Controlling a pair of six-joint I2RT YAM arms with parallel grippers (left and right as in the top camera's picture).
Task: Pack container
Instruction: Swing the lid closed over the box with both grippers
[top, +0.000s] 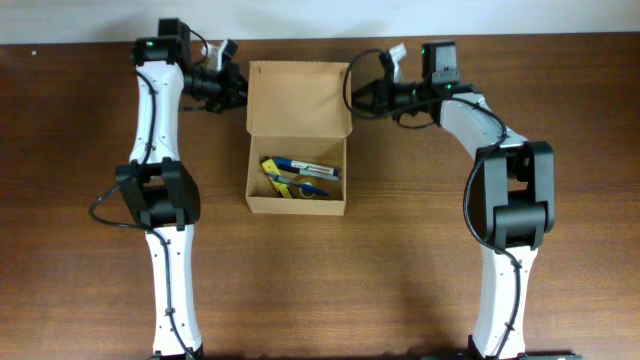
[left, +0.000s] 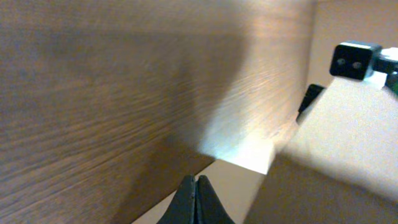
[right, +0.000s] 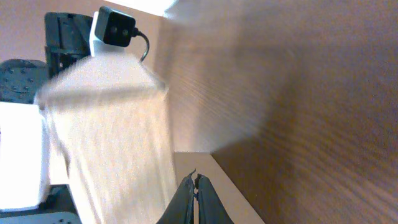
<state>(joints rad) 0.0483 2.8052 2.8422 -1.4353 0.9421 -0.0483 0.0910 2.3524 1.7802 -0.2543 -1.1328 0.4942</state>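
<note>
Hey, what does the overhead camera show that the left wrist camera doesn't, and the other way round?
Only overhead: the cardboard box open, with blue and yellow pens inside, and the left arm and right arm whole. Only left wrist: the left claw pressed shut, close up, and the lens side of the right arm's camera. Both: the wooden table and the box's flap lid.

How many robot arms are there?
2. The left arm is left of the container, the right arm right of it. Both reach toward its open lid. None seems hidden.
</note>
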